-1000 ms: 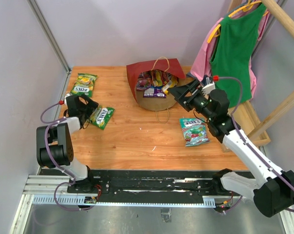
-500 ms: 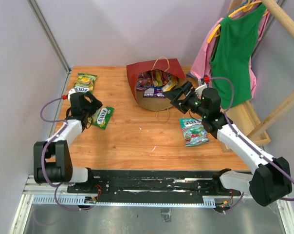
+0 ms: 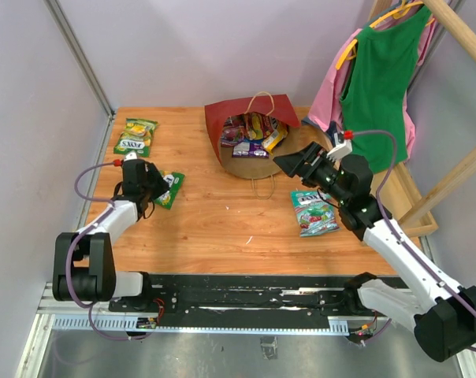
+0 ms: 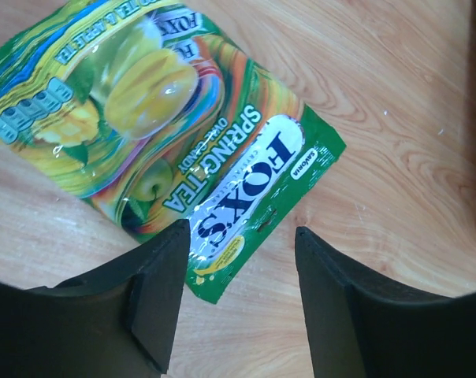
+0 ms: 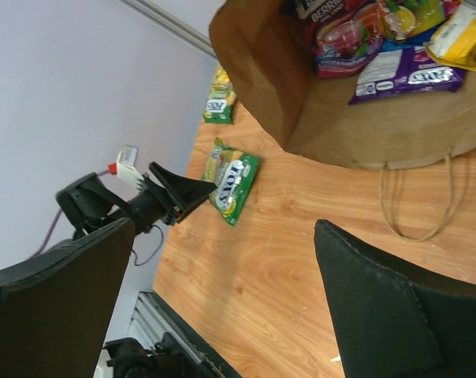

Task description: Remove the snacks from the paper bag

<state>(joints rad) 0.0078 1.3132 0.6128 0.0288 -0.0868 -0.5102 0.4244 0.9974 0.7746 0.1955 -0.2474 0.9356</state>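
at the far middle of the table point(image 3: 222, 228), a red paper bag point(image 3: 216, 120) tipped on its side, mouth facing the arms, brown kraft showing inside. thin beige loop handles point(image 3: 262, 189), one flat on the wood in front of the mouth, the other arching over the red wall. inside the mouth, a heap of glossy snacks point(image 3: 252, 130): from the right wrist view, a purple packet point(image 5: 407, 75) lying lowest, a red berry-printed packet point(image 5: 340, 35) above it, a yellow packet point(image 5: 457, 35) at the edge; the rest too crowded to tell apart.

already out on the wood: a green-yellow packet point(image 3: 169, 189) left of the bag, flat, printed with yellow fruit and a white label; further green-yellow packaging point(image 3: 135, 136) near the far left edge, one packet or two hard to tell; one teal-white packet point(image 3: 314, 213) right of the bag.

left gripper point(image 3: 150, 185) low over the near end of the green-yellow packet, fingers apart and straddling that end, gripping nothing; cannot tell whether touching the foil.

right gripper point(image 3: 299, 160) spread wide, empty, hovering just right of the bag's mouth, pointing toward it.
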